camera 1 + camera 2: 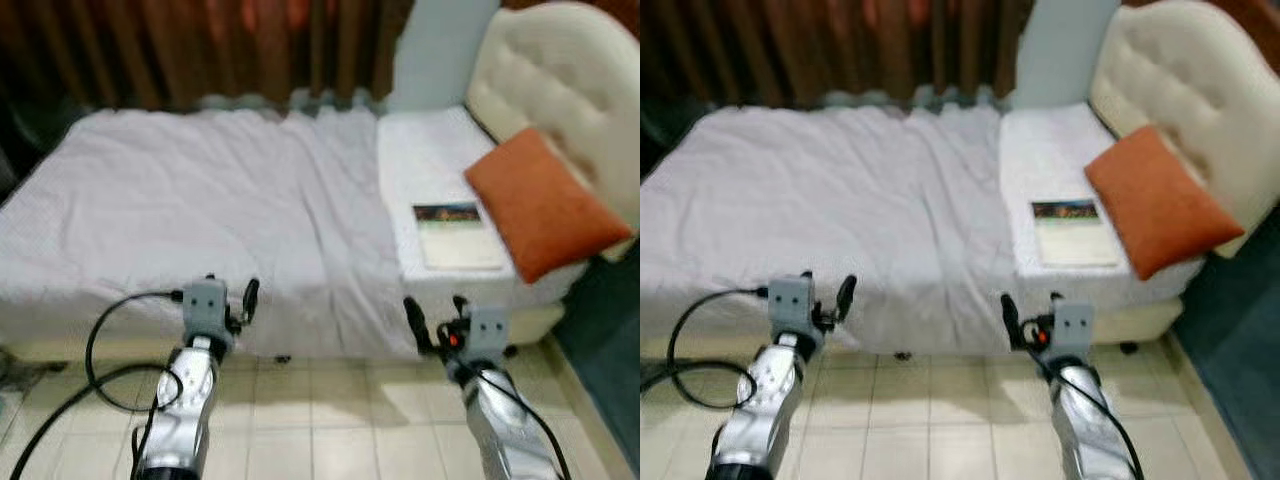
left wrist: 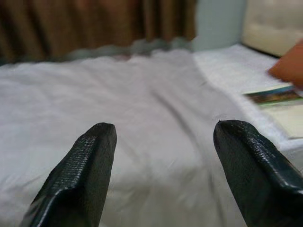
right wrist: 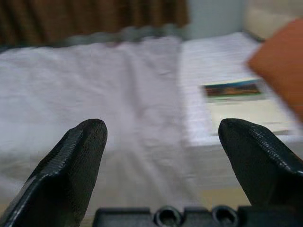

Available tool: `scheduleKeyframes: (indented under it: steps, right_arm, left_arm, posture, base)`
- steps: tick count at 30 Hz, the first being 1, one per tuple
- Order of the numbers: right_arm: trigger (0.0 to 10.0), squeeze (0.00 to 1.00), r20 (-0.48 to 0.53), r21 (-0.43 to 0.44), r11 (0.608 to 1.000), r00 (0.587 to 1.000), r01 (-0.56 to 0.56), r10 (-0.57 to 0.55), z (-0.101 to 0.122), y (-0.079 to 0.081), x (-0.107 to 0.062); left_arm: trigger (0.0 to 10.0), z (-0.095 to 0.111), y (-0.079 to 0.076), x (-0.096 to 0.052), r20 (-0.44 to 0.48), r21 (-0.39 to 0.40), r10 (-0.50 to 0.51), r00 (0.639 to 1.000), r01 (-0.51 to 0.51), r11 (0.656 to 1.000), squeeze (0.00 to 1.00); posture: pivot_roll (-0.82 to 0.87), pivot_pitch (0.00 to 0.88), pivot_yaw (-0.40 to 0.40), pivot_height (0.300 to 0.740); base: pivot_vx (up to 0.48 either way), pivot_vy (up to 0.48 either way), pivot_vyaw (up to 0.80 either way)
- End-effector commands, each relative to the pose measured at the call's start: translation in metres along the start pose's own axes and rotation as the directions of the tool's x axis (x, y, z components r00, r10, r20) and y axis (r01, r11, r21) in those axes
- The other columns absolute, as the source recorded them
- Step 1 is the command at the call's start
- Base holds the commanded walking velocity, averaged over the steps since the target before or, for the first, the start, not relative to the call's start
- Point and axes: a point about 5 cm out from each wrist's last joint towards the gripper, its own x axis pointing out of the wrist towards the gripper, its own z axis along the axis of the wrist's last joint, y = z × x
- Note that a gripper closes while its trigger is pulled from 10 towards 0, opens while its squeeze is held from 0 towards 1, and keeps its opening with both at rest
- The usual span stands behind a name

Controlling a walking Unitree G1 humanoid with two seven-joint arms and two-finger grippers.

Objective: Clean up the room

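Lying on the white mattress (image 1: 430,160) near the headboard (image 1: 560,80), a book (image 1: 455,235) sits just beside an orange cushion (image 1: 545,205) on the bed (image 1: 200,200). Left gripper (image 1: 232,298) and right gripper (image 1: 436,312) hover over the tiled floor (image 1: 330,420) at the bed's edge, fingers spread, empty.

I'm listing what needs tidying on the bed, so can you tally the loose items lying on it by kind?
Orange pillow: 1
Book: 1
Total: 2
Both lie at the headboard end of the bed, the book beside the pillow. Each open hand, left and right, holds nothing.
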Motion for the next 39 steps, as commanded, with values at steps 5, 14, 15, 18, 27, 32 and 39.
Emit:
scheduleKeyframes:
  steps: [5, 14, 15, 18, 27, 32, 39]
  right_arm:
    - [10.0, 0.0, 0.007, -0.014, 0.999, 0.999, 0.032, -0.032, 0.0, -0.01, -0.003]
    - [10.0, 0.0, 0.0, -0.008, 1.0, 1.0, 0.012, -0.012, -0.003, -0.007, -0.002]
    - [10.0, 0.0, -0.002, -0.007, 1.0, 1.0, 0.01, -0.01, -0.004, -0.007, -0.002]
    - [10.0, 0.0, -0.014, -0.01, 1.0, 1.0, 0.0, 0.0, -0.006, -0.006, -0.002]
    - [10.0, 0.0, -0.03, -0.017, 1.0, 0.999, -0.018, 0.018, -0.008, -0.004, 0.0]
    - [10.0, 0.0, -0.037, -0.019, 0.999, 0.999, -0.036, 0.035, -0.008, -0.001, 0.002]
    - [10.0, 0.0, -0.05, -0.024, 0.999, 0.998, -0.045, 0.044, -0.01, 0.001, 0.001]
  left_arm:
    - [10.0, 0.007, -0.011, 0.007, 0.007, 0.016, -0.056, 0.998, 0.055, 0.998, 0.0]
    - [10.0, 0.005, -0.009, 0.009, -0.018, 0.004, -0.036, 0.999, 0.036, 0.999, 0.0]
    - [10.0, 0.004, -0.008, 0.009, -0.022, -0.001, -0.03, 0.999, 0.03, 1.0, 0.0]
    - [10.0, 0.003, -0.007, 0.009, -0.029, -0.004, -0.021, 0.999, 0.021, 1.0, 0.0]
    - [10.0, 0.003, -0.009, 0.01, -0.037, 0.016, -0.029, 0.999, 0.029, 0.999, 0.0]
    - [10.0, 0.005, -0.008, 0.011, -0.039, -0.001, -0.02, 0.999, 0.02, 1.0, 0.0]
    - [10.0, 0.004, -0.008, 0.01, -0.044, -0.013, -0.015, 0.999, 0.015, 1.0, 0.0]
  posture:
    - [0.03, 0.013, 0.022, 0.74]
    - [0.03, 0.0, 0.028, 0.74]
    - [0.03, 0.0, 0.028, 0.74]
    - [0.03, 0.0, 0.025, 0.74]
    - [0.04, 0.0, 0.015, 0.74]
    - [0.04, 0.0, 0.014, 0.74]
    - [0.04, 0.0, 0.013, 0.74]
  base:
    - [0.48, 0.0, 0.0]
    - [0.48, 0.0, 0.0]
    - [0.48, 0.0, 0.0]
    - [0.48, 0.0, 0.0]
    - [0.48, 0.0, 0.0]
    - [0.48, 0.0, 0.0]
    - [0.48, 0.0, 0.35]
